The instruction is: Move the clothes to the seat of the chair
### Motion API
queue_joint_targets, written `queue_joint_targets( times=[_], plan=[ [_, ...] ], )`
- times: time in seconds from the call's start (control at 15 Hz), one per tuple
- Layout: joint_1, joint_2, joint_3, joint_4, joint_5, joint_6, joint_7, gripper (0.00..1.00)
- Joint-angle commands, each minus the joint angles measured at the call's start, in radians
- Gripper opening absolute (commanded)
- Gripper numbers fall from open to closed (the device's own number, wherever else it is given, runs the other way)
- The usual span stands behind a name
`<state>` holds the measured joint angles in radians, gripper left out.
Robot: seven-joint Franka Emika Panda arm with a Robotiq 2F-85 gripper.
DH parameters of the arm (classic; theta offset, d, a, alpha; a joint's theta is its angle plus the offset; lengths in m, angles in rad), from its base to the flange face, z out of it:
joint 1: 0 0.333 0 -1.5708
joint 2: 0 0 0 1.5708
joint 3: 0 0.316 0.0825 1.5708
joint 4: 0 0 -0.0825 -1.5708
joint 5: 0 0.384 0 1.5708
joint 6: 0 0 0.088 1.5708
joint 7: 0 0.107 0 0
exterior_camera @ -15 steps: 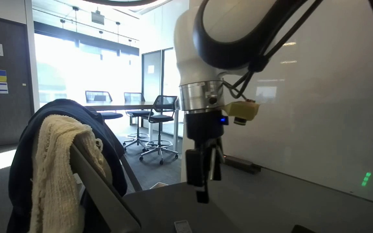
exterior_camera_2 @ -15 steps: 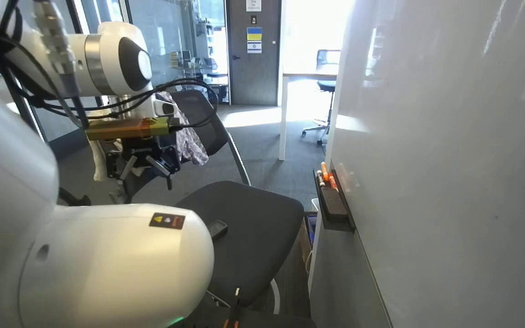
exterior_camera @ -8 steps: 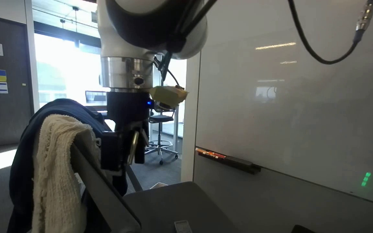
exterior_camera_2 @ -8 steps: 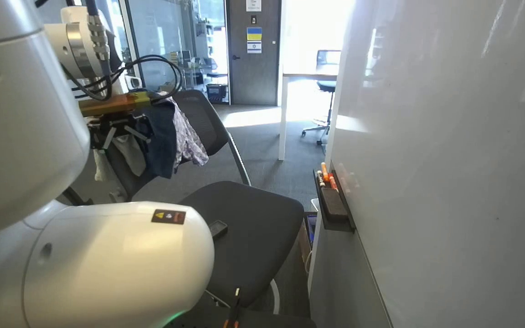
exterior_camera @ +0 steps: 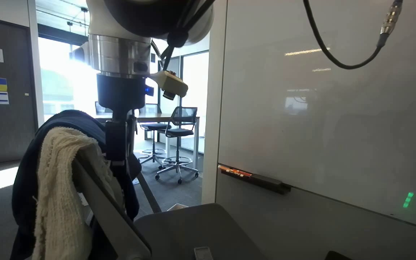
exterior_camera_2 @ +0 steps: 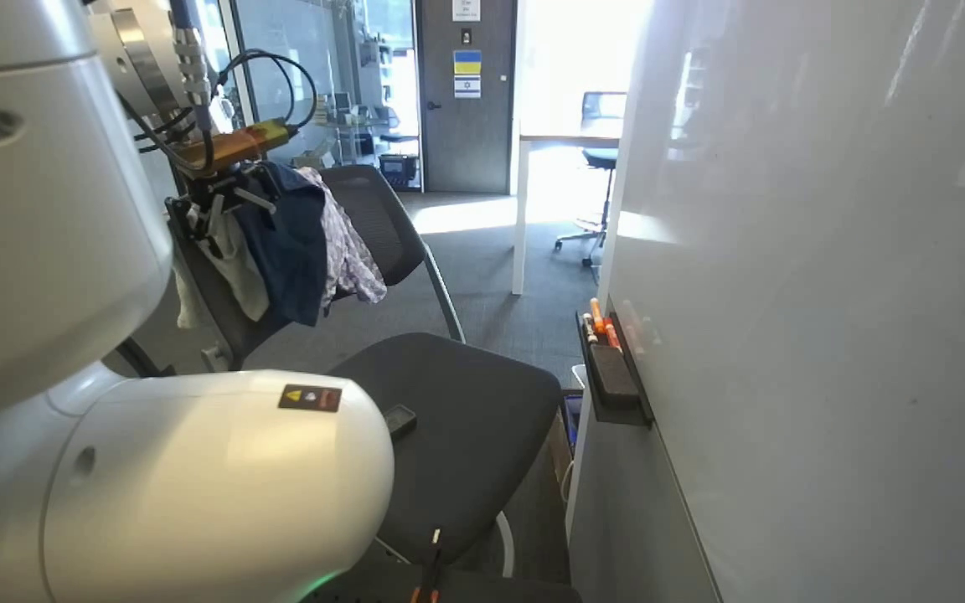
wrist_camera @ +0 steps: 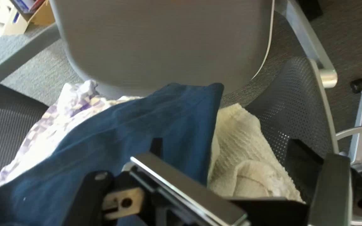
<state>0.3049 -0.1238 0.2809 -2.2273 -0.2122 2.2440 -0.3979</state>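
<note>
The navy jacket [exterior_camera: 24,195] hangs over the grey chair's back, also in an exterior view [exterior_camera_2: 294,260] and the wrist view [wrist_camera: 121,131]. The cream knit piece [exterior_camera: 60,191] hangs beside it, also in the wrist view [wrist_camera: 242,141]. The pale patterned cloth [exterior_camera_2: 353,251] hangs on the jacket's other side, also in the wrist view [wrist_camera: 52,125]. The dark grey seat [exterior_camera_2: 482,419] lies in front of the back. My gripper [wrist_camera: 228,150] is open and empty at the backrest's top, its fingers spread over the jacket and the knit piece. Contact with the cloth cannot be told.
A small grey box-like object [exterior_camera_2: 399,421] lies on the seat. The chair's back frame [exterior_camera: 110,213] slopes up beside the knit piece. A whiteboard [exterior_camera_2: 817,251] with a marker tray [exterior_camera_2: 616,377] stands along the seat's side. Black wheeled chairs [exterior_camera: 179,131] stand behind.
My gripper has moved from over the seat to the chair's back, then risen to the backrest's top and tilted. The clothes hang nearly as before.
</note>
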Motion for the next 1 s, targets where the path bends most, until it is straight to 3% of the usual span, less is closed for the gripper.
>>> queue_joint_targets(
  times=[0.0, 0.33, 0.4, 0.73, 0.93],
  plan=[
    [-0.002, -0.021, -0.016, -0.035, -0.011, 0.191, -0.087, 1.00],
    [-0.011, -0.015, -0.062, -0.164, 0.043, 0.536, -0.129, 1.00],
    [-0.008, -0.013, -0.073, -0.183, 0.057, 0.568, -0.153, 0.79],
    [0.009, -0.033, -0.176, -0.247, 0.258, 0.621, -0.388, 0.43],
    [0.022, -0.044, -0.209, -0.245, 0.379, 0.588, -0.477, 0.20]
  ],
)
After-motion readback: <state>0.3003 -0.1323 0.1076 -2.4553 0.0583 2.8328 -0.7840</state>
